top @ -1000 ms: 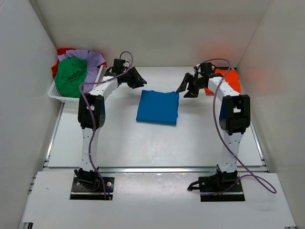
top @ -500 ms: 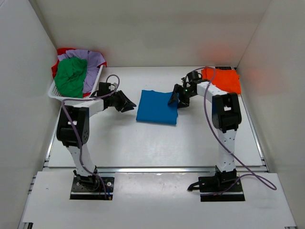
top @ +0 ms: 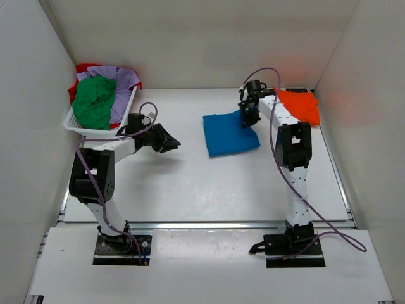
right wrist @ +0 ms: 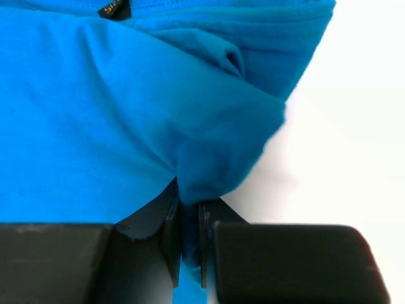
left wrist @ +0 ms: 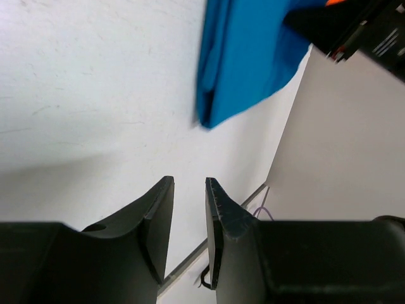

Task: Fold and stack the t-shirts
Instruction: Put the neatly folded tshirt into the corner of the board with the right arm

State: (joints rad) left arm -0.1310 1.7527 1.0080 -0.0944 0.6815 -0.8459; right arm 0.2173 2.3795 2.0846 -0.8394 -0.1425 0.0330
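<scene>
1. Two tees are out on the table (top: 190, 183). The bright blue t-shirt (top: 231, 134) lies folded near the middle-right, and the orange t-shirt (top: 299, 106) lies folded at the far right corner. The green t-shirt (top: 93, 101), lavender t-shirt (top: 121, 85) and red t-shirt (top: 82, 68) are heaped in the white basket (top: 74, 125) at the far left.
2. We see the right gripper (top: 249, 118) pinched tight on the blue tee's far right corner. From its wrist, the fingers (right wrist: 169, 228) have a bunched fold of blue cloth (right wrist: 126, 114) squeezed between them.
3. We see the left gripper (top: 167, 139) part open, with a clear gap between its fingers (left wrist: 155, 215), and it holds nothing. The blue tee (left wrist: 247, 57) lies ahead of it, well apart.
4. We judge the coming move turns on this: the orange tee sits just right of the pinched corner and a little farther back. The blue square lies skewed, its held corner pointing that way and its bulk trailing left and nearer. The right arm is plainly the nearer one.
5. For writing, we find only a small dark neck tag (right wrist: 115, 9) with pale lettering too small to read.
</scene>
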